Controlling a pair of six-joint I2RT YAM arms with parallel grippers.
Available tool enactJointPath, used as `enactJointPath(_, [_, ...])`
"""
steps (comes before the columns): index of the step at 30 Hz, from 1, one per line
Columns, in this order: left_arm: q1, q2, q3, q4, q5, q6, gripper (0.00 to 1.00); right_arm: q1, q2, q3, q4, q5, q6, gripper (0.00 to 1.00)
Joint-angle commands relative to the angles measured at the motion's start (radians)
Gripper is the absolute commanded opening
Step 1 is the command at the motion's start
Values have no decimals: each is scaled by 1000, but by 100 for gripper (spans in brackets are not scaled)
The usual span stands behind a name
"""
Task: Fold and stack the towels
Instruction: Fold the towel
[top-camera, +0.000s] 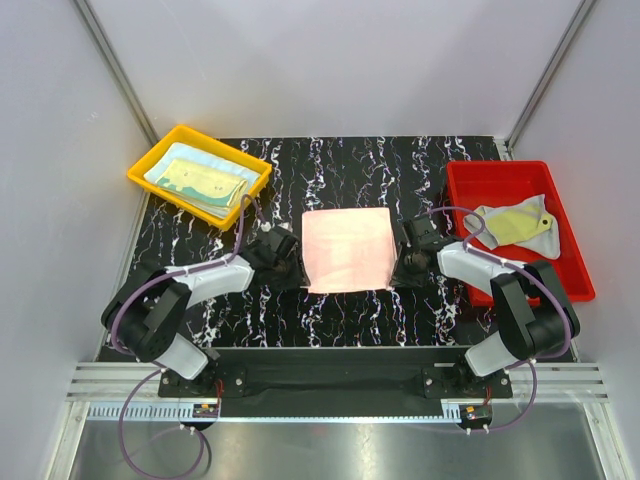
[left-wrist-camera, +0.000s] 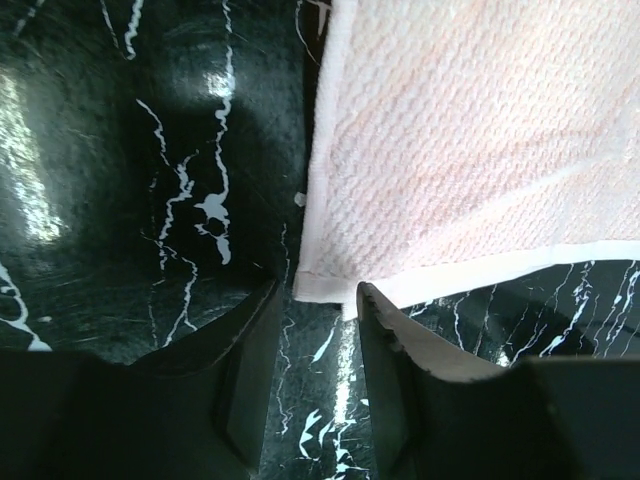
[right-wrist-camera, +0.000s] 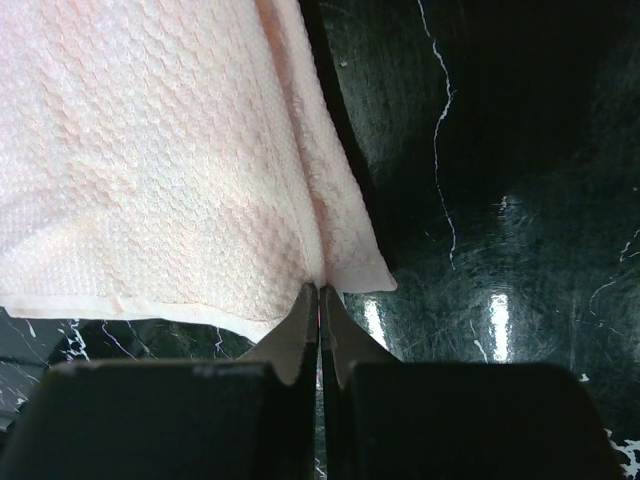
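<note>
The pink towel (top-camera: 347, 250) lies flat in the middle of the table (top-camera: 400, 165), between my 2 tools. My right tool (right-wrist-camera: 319, 292) is closed on the towel's right edge, and the cloth bunches into a ridge where I pinch it. My left tool (left-wrist-camera: 322, 292) stands narrowly parted and holds nothing, its fingers just at a corner on the towel's left side. Far left, a yellow tray (top-camera: 153, 152) holds folded towels (top-camera: 200, 180). On the right, a red tray (top-camera: 495, 168) holds a crumpled yellow towel (top-camera: 515, 222) and a grey-white one.
</note>
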Motion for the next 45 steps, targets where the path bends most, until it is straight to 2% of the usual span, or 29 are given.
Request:
enactJointPath(1, [-30, 39, -33, -70, -50, -26, 43, 15, -14, -21, 2, 7, 3, 0])
enactJointPath(8, [-37, 160, -4, -137, -123, -13, 32, 18, -36, -40, 17, -10, 1, 0])
enactJointPath(12, [-45, 156, 24, -139, -127, -10, 18, 18, -50, -41, 25, -22, -13, 0])
enactJointPath(13, [-45, 162, 39, -175, -133, -7, 10, 19, -54, -40, 19, -30, -16, 0])
enactJointPath(15, [-45, 161, 78, -211, -151, 8, 1, 19, -60, -25, 1, -30, -26, 0])
enactJointPath(26, [-48, -4, 185, -366, -209, 65, 0, 19, -113, 106, -134, 8, -65, 0])
enactJointPath(31, [-48, -10, 231, -398, -202, 86, 0, 19, -90, 141, -145, 14, -71, 0])
enactJointPath(33, [-48, -10, 239, -404, -200, 94, 3, 18, -85, 152, -141, 16, -72, 0])
enactJointPath(39, [-45, -19, 266, -406, -189, 116, 0, 18, -31, 216, -142, 48, -104, 0])
enactJointPath(43, [-4, 15, 357, -400, -145, 157, 0, -3, 53, 383, -147, 82, -178, 0])
enactJointPath(45, [45, 45, 465, -415, -131, 189, 0, -19, 119, 463, -156, 83, -219, 0])
